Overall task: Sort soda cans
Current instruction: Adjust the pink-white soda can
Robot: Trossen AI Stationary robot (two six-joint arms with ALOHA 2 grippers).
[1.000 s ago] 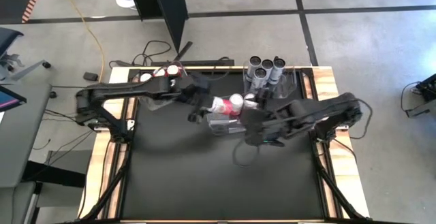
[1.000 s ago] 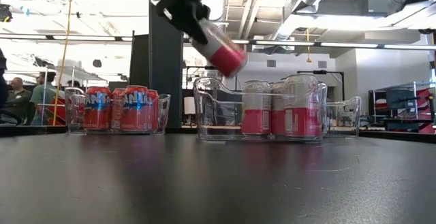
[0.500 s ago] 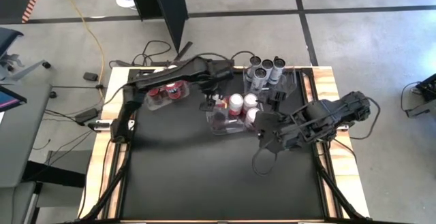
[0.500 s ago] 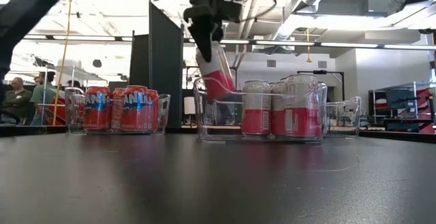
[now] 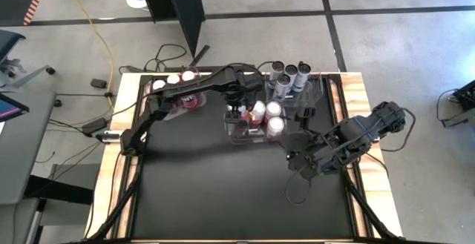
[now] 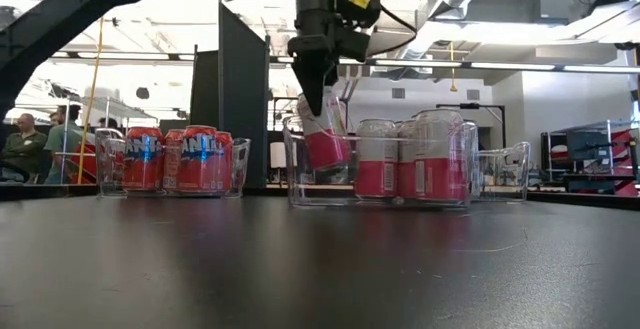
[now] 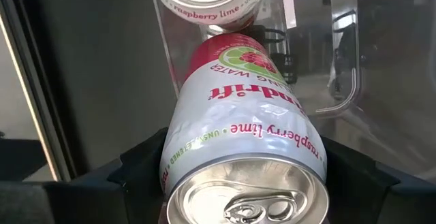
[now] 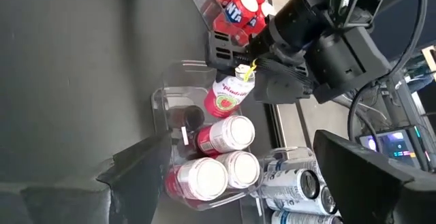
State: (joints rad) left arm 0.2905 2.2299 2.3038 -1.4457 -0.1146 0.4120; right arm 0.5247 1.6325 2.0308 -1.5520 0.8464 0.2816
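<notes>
- The left gripper [image 6: 322, 109] is clamped on a pink-and-white can [image 6: 325, 139], a smooth metal cylinder printed "raspberry lime", tilted and lowered into the middle bin [image 6: 300, 184]
- That middle bin is clear hard plastic, rectangular with rounded corners, and serves as landmark; besides the held can, three more pink-and-white cans [image 5: 273, 118] stand upright in it, their silver pull-tab tops facing up
- Left of the middle bin sits a second clear bin [image 6: 238, 169] with red cans [image 6: 200, 159]; three tops show from above
- Behind and right of the middle bin, four grey-silver cans [image 5: 288, 75] stand clustered
- The right gripper [image 5: 295, 164] hangs in front of and right of the middle bin over the matte black surface [image 5: 223, 192], fingers apart, holding nothing
</notes>
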